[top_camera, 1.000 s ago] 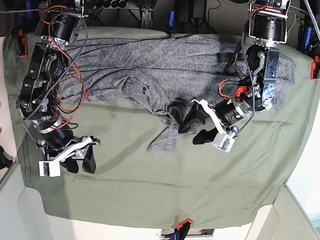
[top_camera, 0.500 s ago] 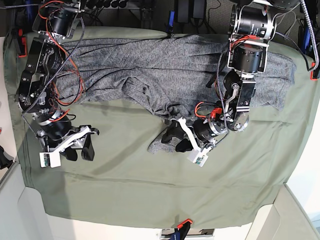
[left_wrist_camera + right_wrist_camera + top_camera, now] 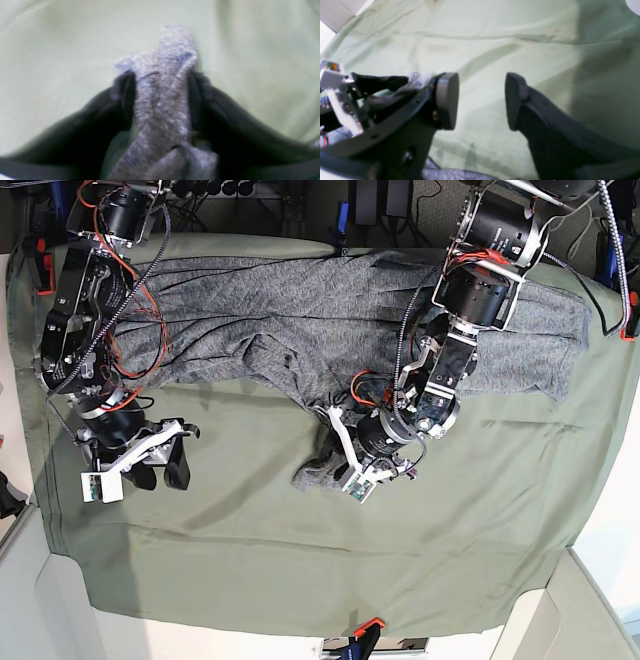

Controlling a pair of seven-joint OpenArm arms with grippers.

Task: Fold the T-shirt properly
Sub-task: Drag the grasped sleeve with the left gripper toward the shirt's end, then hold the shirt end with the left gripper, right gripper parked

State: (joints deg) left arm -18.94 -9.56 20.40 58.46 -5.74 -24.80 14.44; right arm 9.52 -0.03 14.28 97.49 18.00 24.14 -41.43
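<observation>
Left hand (image 3: pixel 161 95): a bunched fold of the T-shirt (image 3: pixel 162 105) lies between its closing fingers, mid-worktop (image 3: pixel 300 570). Right hand (image 3: pixel 481 100) is held wide, empty, above the green cloth (image 3: pixel 495 37).

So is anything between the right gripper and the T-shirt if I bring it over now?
Nothing visible. The right gripper is open over bare table cloth, and only cloth lies between it and the T-shirt. The left gripper is still closing on the sleeve.
</observation>
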